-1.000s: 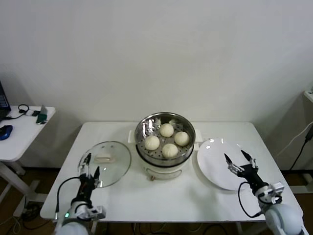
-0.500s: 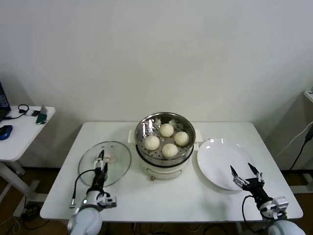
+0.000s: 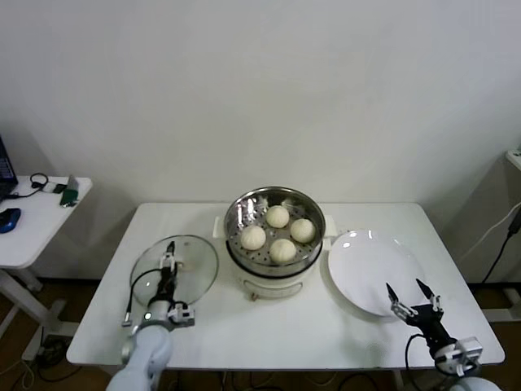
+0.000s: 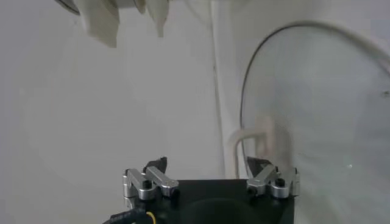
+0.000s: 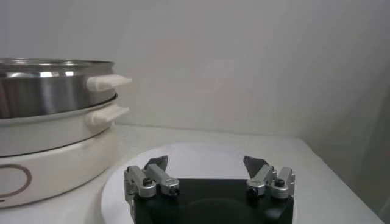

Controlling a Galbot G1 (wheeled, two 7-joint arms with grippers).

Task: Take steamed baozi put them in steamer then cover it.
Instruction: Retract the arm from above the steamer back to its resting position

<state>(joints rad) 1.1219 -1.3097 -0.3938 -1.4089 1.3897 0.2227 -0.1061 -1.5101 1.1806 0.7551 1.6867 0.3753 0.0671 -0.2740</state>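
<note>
Left end effector (image 3: pixel 168 262) over cover (image 3: pixel 192 259), beside steamer (image 3: pixel 274 213), plate (image 3: pixel 366 269) beyond.

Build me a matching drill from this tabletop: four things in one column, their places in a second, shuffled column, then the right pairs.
Things
1. baozi
2. cover
3. plate
4. left tool

Places
A. flat on the table, on the steamer's left
B. bare, on the steamer's right
C. over the cover, open
D. inside the steamer

Pairs: 1-D, 2-A, 3-B, 4-C
</note>
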